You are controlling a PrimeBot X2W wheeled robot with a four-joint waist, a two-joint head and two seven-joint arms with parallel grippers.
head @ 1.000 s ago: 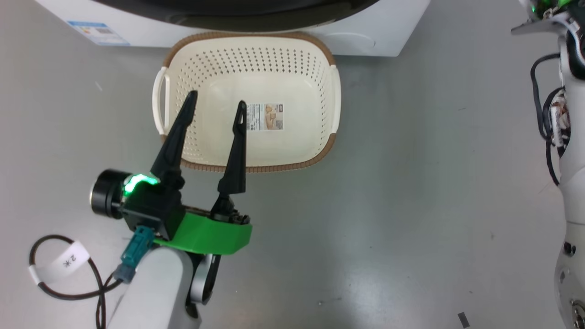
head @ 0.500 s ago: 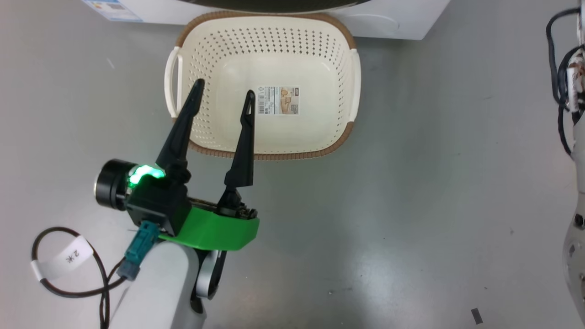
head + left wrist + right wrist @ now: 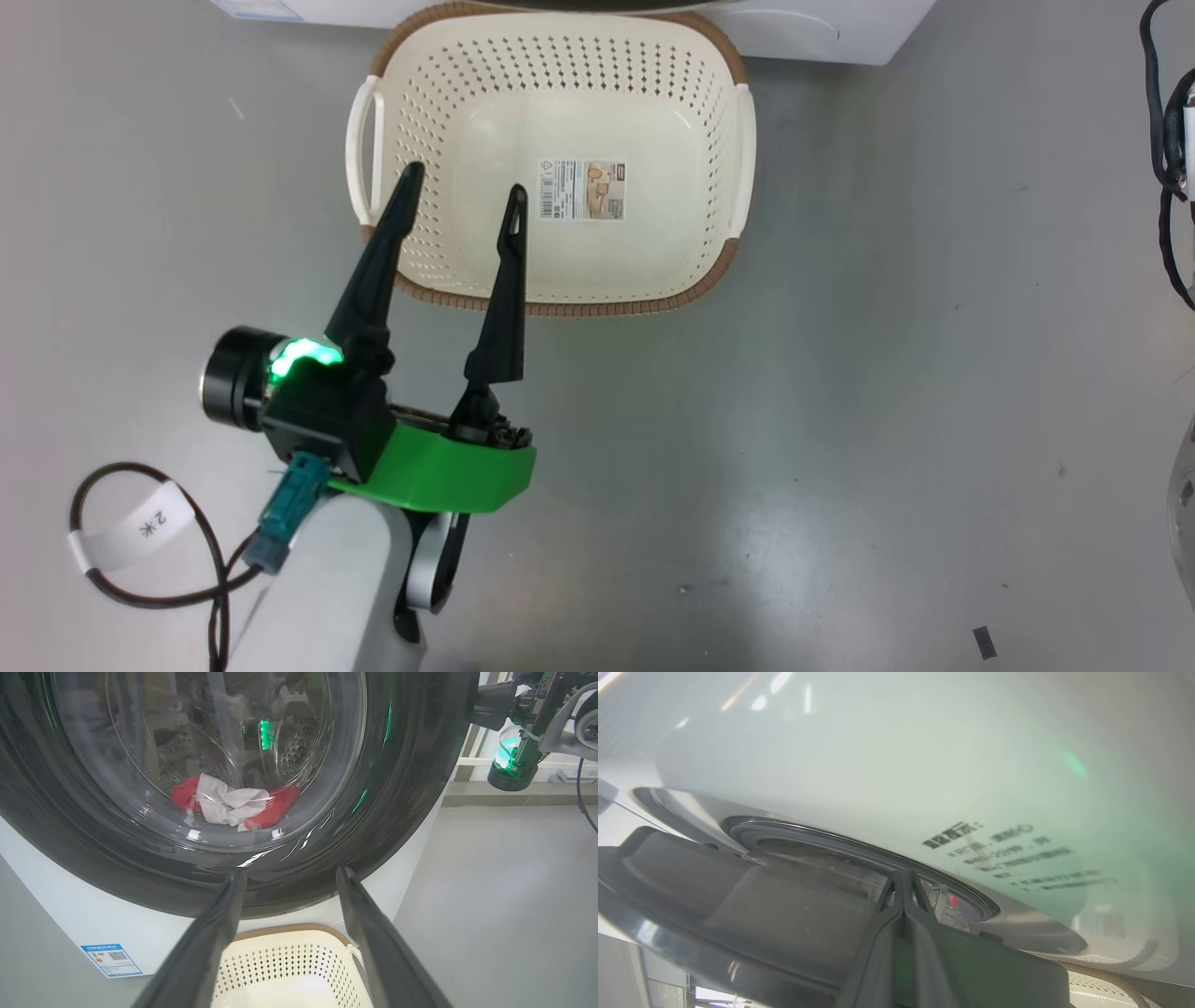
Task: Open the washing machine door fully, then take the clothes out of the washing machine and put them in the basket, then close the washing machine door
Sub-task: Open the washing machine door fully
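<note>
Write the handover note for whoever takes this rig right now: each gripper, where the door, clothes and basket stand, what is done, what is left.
Left gripper: open, empty, above the near left part of the basket.
Right gripper: shut, tips at the edge of the washing machine door.
Clothes: in the drum, seen through the door glass.
Basket: empty, on the floor in front of the washing machine.
Done: nothing finished; the door is only partly open.
Left: open the door fully, move the clothes to the basket, close the door.
</note>
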